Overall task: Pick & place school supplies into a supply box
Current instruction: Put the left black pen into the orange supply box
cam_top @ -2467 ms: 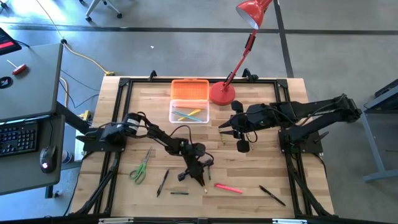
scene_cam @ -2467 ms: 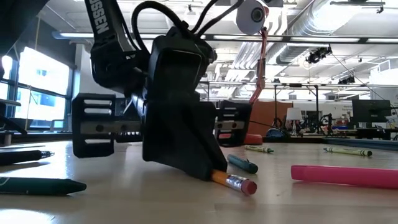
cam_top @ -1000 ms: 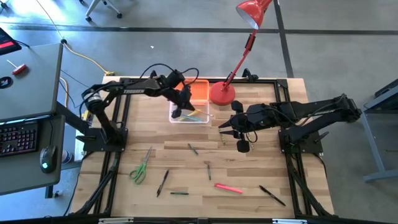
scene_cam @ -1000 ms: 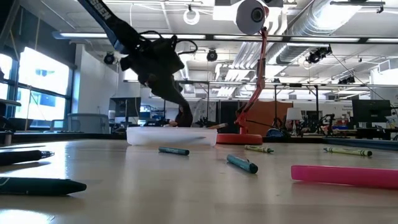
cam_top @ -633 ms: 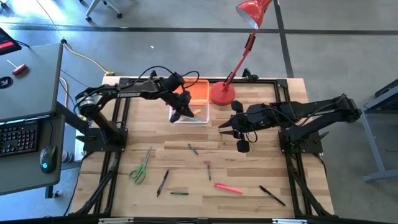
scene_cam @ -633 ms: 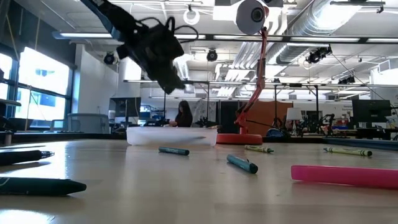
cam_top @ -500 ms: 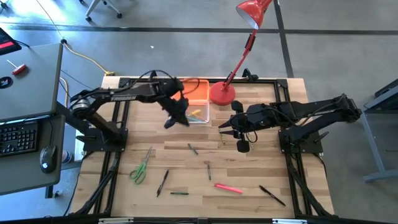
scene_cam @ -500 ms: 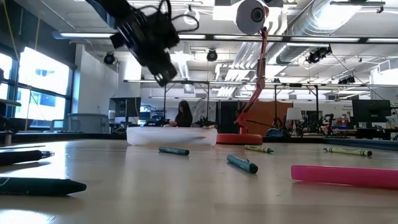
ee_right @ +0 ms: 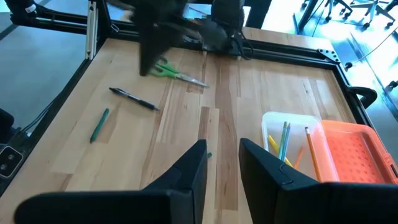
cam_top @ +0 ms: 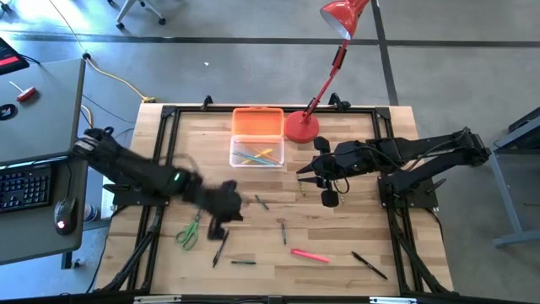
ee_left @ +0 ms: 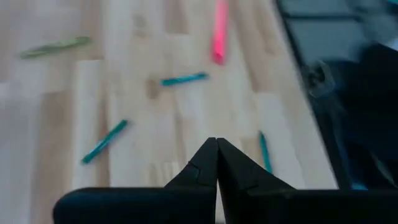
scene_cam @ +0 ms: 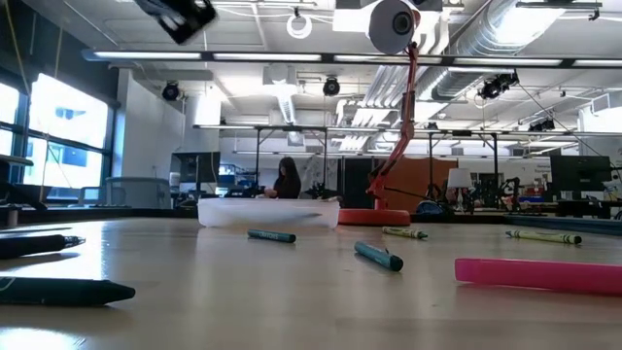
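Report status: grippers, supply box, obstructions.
Left gripper shut, empty, near scissors. Right gripper open, waiting mid-table. Supply box open, pencils inside. Nothing blocking.

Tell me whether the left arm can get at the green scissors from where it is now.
Probably yes. The left end effector hangs over the table right beside the green scissors, with only bare wood between them. Its fingers look shut and empty, so it must open first.

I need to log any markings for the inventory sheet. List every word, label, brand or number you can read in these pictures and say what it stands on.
None can be read.
Crayons on the table: any wrapper print is too small to read.
Keyboard on the side desk: key legends too small.
Supply box: no label visible.
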